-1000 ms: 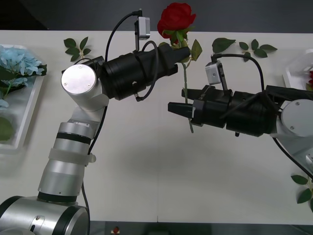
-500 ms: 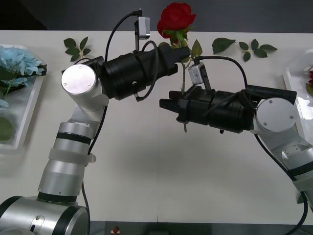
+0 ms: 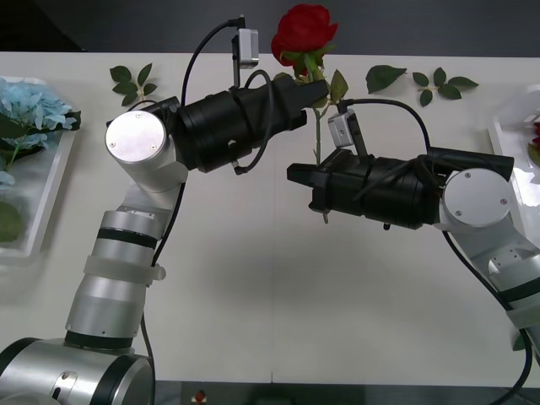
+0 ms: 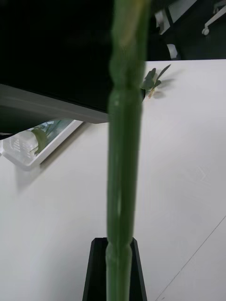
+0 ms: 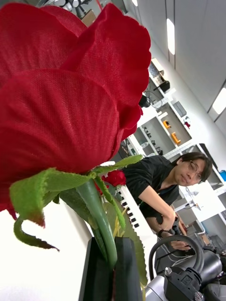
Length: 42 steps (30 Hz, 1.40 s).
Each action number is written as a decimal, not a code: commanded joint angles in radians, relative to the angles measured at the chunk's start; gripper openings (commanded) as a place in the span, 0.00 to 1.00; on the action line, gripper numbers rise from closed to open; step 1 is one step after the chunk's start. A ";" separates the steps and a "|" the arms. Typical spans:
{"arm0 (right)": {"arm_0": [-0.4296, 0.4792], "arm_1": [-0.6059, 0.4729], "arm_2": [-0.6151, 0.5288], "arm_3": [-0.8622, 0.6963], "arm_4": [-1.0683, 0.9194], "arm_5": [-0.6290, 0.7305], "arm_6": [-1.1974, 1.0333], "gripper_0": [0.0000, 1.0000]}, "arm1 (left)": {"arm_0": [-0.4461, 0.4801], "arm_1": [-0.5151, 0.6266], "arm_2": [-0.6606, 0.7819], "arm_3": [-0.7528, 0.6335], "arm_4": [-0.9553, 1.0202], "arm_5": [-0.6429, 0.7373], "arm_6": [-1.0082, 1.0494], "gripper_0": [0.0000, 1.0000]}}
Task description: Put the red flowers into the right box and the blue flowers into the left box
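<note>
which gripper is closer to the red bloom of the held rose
Left. The left gripper grips the stem just under the red bloom; the right gripper sits lower down the stem.

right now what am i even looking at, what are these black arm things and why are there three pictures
This is a two-armed robot at a white table. The wide picture comes from a camera above the arms; the two tall ones come from cameras on each wrist.

The left gripper is shut on a red rose, just under the bloom, holding it at a slant. The left wrist camera sees that bloom close up. The right gripper is at the lower stem; its wrist camera looks straight along the stem, and its fingers have closed.

On the table: loose green leaf sprigs along the far side, a white box holding blue flowers on the robot's left, and another white box on its right.
</note>
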<state>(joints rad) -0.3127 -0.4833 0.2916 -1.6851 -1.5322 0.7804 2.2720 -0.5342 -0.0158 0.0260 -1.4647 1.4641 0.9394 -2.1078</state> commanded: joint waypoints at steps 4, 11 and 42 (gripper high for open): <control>-0.013 0.005 -0.005 -0.015 -0.002 -0.001 0.027 0.00 | -0.033 0.097 -0.023 -0.026 0.035 0.001 -0.037 1.00; -0.016 -0.055 -0.005 -0.016 -0.011 -0.001 0.029 0.00 | 0.023 0.376 -0.138 -0.026 0.232 0.001 -0.038 1.00; 0.037 -0.923 0.003 0.536 -0.160 0.066 -0.184 0.00 | 0.068 1.255 -0.526 -0.289 0.970 -0.148 -0.569 1.00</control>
<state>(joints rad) -0.2690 -1.3979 0.3103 -1.1948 -1.7185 0.8734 2.0728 -0.4567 1.1864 -0.5120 -1.6919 2.4047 0.8343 -2.6609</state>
